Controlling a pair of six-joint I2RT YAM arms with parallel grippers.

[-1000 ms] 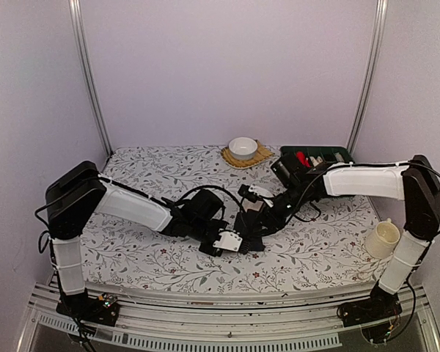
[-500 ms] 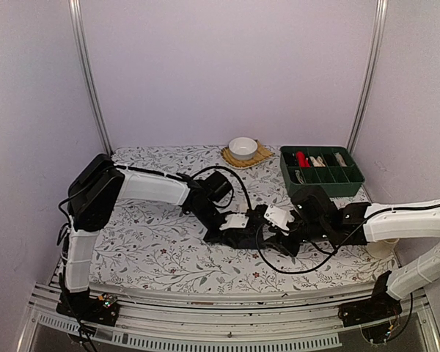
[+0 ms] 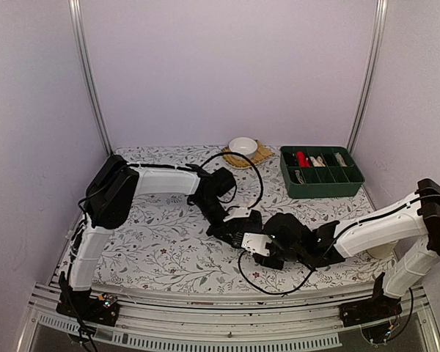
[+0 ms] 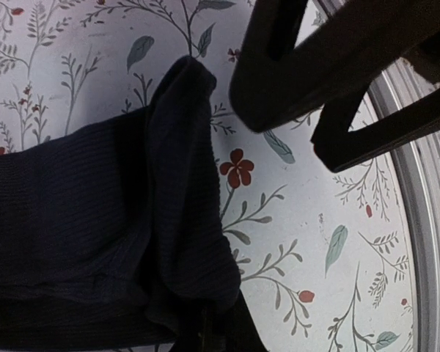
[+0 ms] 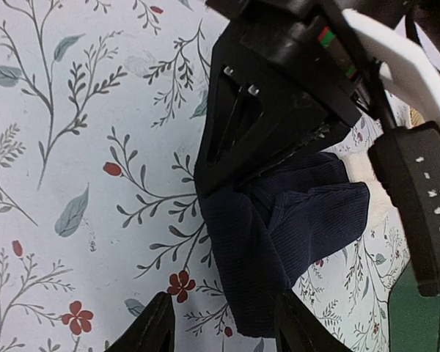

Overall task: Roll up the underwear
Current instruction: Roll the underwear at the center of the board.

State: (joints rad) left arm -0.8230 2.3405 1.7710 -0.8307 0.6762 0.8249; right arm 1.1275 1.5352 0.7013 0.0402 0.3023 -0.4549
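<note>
Crowded centre
We find bare counter (image 3: pixel 147 253) near left; left arm (image 3: pixel 165 180), right arm (image 3: pixel 374 227) and underwear (image 5: pixel 279 235) block the middle.

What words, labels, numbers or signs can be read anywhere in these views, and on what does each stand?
No text reads legibly in any view.
The black module at the right edge of the right wrist view carries small white marks, too blurred to read.
On the underwear, no tag or print shows.
On the green organizer and the white bowl, no label can be made out; both are too small in the picture.
</note>
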